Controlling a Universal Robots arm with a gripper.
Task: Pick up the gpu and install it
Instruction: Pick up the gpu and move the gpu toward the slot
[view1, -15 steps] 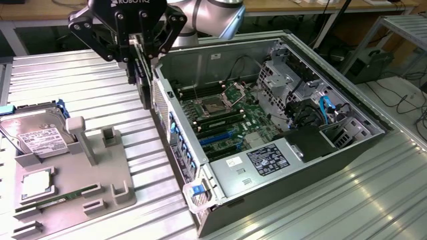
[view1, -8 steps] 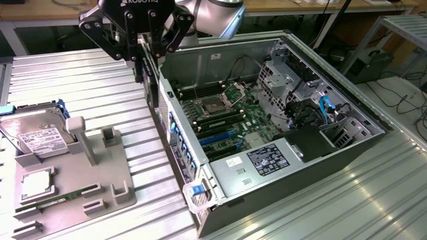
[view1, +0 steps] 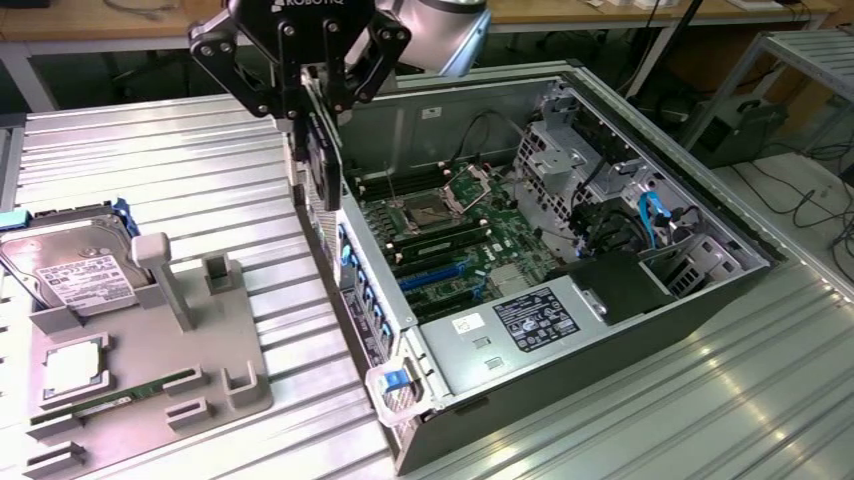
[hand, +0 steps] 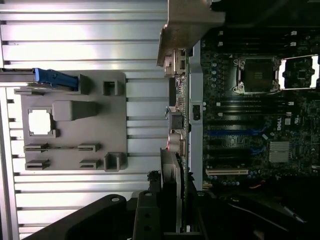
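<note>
claw clamped on gpu | gpu hangs upright, edge-on, over the open computer case, at the case wall facing the gray tray | motherboard exposed inside case | tray and hard drive on table beside case

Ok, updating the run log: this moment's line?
pincer: shut on thin black gpu card | card: upright at rear of open grey computer case | uninstalled
</note>
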